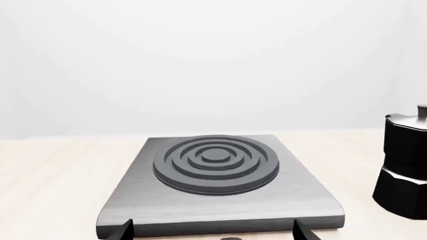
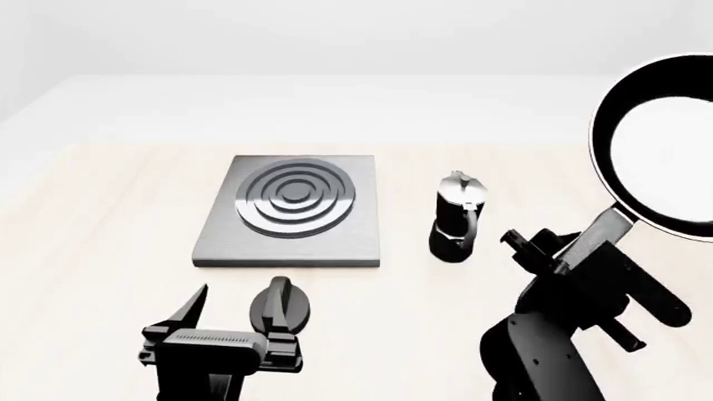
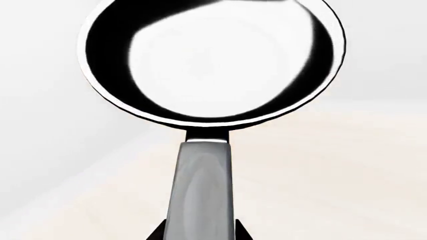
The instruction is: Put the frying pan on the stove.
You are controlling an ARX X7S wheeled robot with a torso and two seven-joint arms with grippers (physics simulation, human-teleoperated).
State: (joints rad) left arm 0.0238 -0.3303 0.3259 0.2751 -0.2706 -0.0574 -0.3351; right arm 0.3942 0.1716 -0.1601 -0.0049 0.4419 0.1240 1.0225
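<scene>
Frying pan [image 2: 657, 142] — aloft, well right of the stove [image 2: 292, 219], handle pinched by right gripper [image 2: 579, 251]; left gripper [image 2: 229, 322] spread, idle. Risk: moka pot [image 2: 455, 217] stands between — a low carry could topple it.

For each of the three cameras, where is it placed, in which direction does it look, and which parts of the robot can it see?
Head view: high on the robot, looks down on table, both arms showing.
Left wrist view: near left gripper, faces stove; fingertips show.
Right wrist view: near right gripper, looks along the frying pan handle.
Shared: stove and moka pot in head and left wrist views.
</scene>
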